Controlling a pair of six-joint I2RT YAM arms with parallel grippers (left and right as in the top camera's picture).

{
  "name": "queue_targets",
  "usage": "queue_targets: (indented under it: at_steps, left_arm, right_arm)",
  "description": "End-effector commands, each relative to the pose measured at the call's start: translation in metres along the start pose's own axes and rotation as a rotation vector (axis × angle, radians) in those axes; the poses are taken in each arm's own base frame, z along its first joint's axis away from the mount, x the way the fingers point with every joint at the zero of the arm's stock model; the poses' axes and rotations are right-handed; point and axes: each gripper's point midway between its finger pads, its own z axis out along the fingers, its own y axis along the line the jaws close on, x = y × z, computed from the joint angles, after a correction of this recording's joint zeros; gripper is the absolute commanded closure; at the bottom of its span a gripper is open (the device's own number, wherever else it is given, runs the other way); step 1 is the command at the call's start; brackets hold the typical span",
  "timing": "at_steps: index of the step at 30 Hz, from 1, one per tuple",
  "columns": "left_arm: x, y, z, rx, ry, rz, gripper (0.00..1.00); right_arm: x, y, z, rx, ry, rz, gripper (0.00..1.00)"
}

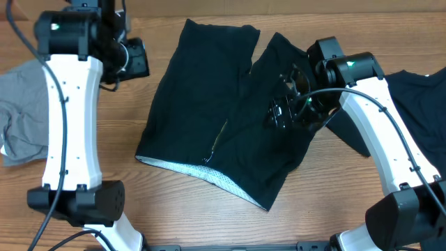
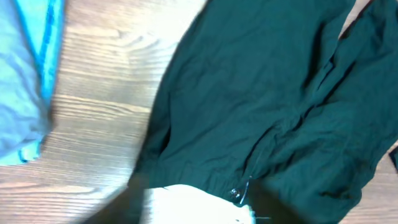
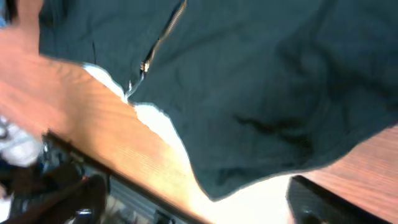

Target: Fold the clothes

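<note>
The black pants (image 1: 209, 118) lie spread flat mid-table, both legs pointing to the back and the waistband with its white lining at the front. They also show in the left wrist view (image 2: 261, 93) and the right wrist view (image 3: 249, 81), with the zipper visible. My left gripper (image 1: 136, 59) hovers at the back left, off the pants, open and empty (image 2: 199, 211). My right gripper (image 1: 279, 111) hangs above the right leg, open and empty (image 3: 205, 205). Both wrist views are blurred.
A grey garment (image 1: 21, 118) lies folded at the left edge and shows with a light-blue band in the left wrist view (image 2: 25, 93). Another black garment (image 1: 418, 90) lies at the right edge. The wooden table (image 1: 188, 209) shows in front of the pants.
</note>
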Motion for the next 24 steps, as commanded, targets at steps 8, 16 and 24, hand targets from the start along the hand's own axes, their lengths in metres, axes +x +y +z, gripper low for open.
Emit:
queue_targets:
  at_steps: [8,16,24]
  left_arm:
    - [0.094,-0.066,0.092,0.255,0.401,0.153,0.96]
    - [0.177,-0.091,0.108,0.147,0.615,0.248,0.87]
    - [0.212,-0.078,0.157,-0.145,0.526,0.317,0.78]
  right_arm:
    - [-0.011,-0.02,0.0,0.108,-0.049,-0.012,0.96]
    - [-0.002,-0.099,-0.002,0.407,-0.075,0.261,0.62]
    - [-0.011,-0.127,-0.008,0.37,-0.143,0.359,0.35]
